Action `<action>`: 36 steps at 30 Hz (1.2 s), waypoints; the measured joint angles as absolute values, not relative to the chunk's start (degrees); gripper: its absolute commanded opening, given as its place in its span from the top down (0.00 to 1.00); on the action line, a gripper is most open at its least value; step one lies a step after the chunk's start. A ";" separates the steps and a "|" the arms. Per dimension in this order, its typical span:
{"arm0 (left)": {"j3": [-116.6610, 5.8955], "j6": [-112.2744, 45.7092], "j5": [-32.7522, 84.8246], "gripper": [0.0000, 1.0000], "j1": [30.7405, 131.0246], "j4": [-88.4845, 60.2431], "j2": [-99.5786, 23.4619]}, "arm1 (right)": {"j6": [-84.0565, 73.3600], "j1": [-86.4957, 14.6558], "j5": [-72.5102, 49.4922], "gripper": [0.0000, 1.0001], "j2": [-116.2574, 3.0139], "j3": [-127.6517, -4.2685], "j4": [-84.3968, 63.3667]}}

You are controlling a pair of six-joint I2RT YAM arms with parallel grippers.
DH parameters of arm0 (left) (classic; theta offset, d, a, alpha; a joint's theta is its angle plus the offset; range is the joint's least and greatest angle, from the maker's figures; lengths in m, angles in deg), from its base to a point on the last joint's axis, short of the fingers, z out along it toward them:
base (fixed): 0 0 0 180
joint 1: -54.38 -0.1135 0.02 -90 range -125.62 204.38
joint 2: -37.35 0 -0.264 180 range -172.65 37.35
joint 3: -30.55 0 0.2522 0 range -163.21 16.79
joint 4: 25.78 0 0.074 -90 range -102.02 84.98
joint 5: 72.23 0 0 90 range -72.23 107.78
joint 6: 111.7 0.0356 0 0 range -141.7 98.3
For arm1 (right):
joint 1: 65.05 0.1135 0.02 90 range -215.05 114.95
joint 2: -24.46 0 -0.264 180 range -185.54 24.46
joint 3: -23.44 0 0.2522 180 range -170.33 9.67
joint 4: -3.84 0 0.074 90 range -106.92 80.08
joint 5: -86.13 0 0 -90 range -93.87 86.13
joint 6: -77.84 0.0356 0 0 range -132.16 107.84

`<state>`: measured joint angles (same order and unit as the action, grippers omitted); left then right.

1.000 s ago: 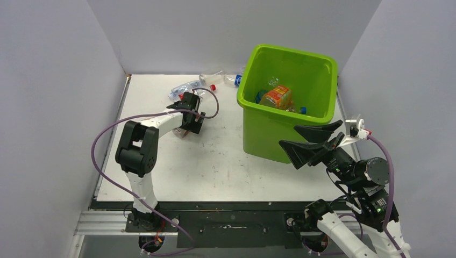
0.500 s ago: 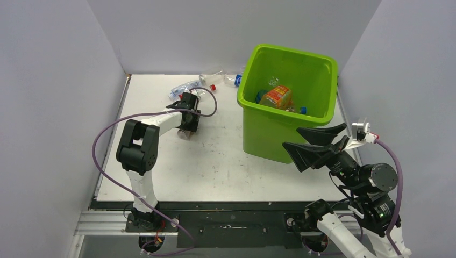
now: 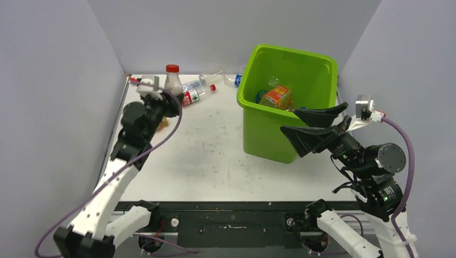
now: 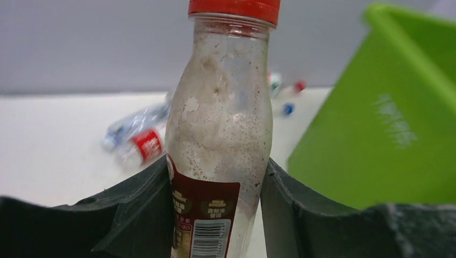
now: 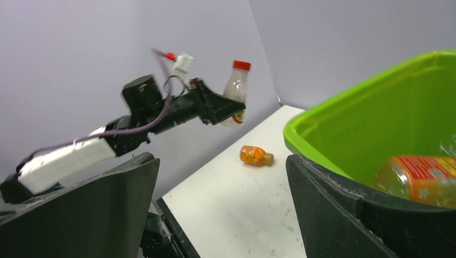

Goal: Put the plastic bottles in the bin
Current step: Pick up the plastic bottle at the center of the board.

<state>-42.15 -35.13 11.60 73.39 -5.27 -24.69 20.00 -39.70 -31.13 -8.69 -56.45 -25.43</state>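
Note:
My left gripper [image 4: 215, 174] is shut on a clear plastic bottle [image 4: 220, 118] with a red cap and a dark red label, held upright above the table's far left [image 3: 173, 80]. From the right wrist view the same bottle [image 5: 236, 86] stands high in those jaws. The lime-green bin [image 3: 269, 134] stands at the back right with an orange-labelled bottle [image 3: 276, 97] inside. My right gripper [image 3: 289, 121] hangs open and empty by the bin's near right wall. A small orange bottle [image 5: 256, 156] lies on the table under the left arm.
More bottles lie along the back edge: a red-labelled one [image 3: 193, 95], a clear one [image 3: 212, 79] and a blue-capped one [image 3: 234, 80] beside the bin. Grey walls close in the table's left, back and right.
The left gripper closed on the red-capped bottle, then lifted it off the table and swung up. The right arm rose slightly, still open.

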 measured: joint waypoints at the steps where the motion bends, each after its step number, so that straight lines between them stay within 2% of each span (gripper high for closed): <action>1: -40.31 -35.46 14.05 0.87 73.41 -9.12 -20.21 | 20.04 -39.38 -31.62 0.09 -10.02 -57.35 -24.49; 7: -17.52 -39.20 31.27 0.92 75.81 -35.81 0.20 | 22.69 -38.33 -36.31 0.07 -21.28 -63.21 -15.90; 10: -12.10 -40.93 36.32 0.96 78.87 -38.89 2.28 | 24.76 -37.85 -38.26 0.07 -27.35 -66.84 -11.50; 14: -10.90 -43.26 39.84 0.96 81.67 -40.79 2.82 | 24.22 -34.76 -38.46 0.06 -35.05 -72.34 -11.94; 16: -10.90 -43.90 41.09 0.96 82.70 -42.47 3.22 | 21.01 -28.56 -33.80 0.05 -38.65 -76.56 -16.01; 21: -10.85 -44.64 42.53 0.97 84.10 -45.34 4.11 | 7.34 -0.58 -10.39 0.06 -47.42 -87.93 -27.26; 24: -10.50 -44.29 42.51 0.98 85.10 -45.58 5.16 | 0.90 10.37 1.61 0.06 -49.91 -88.76 -28.55; 32: -10.24 -42.19 41.98 0.98 86.74 -45.56 7.68 | -5.40 15.51 18.07 0.02 -50.30 -84.61 -26.54; 36: -10.09 -41.73 41.85 0.98 87.14 -45.51 7.66 | -6.84 16.49 23.66 0.05 -48.49 -78.75 -20.71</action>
<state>-10.09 -41.73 41.85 87.14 -45.51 7.66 -6.84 16.49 23.66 -48.49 -78.75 -20.71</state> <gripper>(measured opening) 0.488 0.959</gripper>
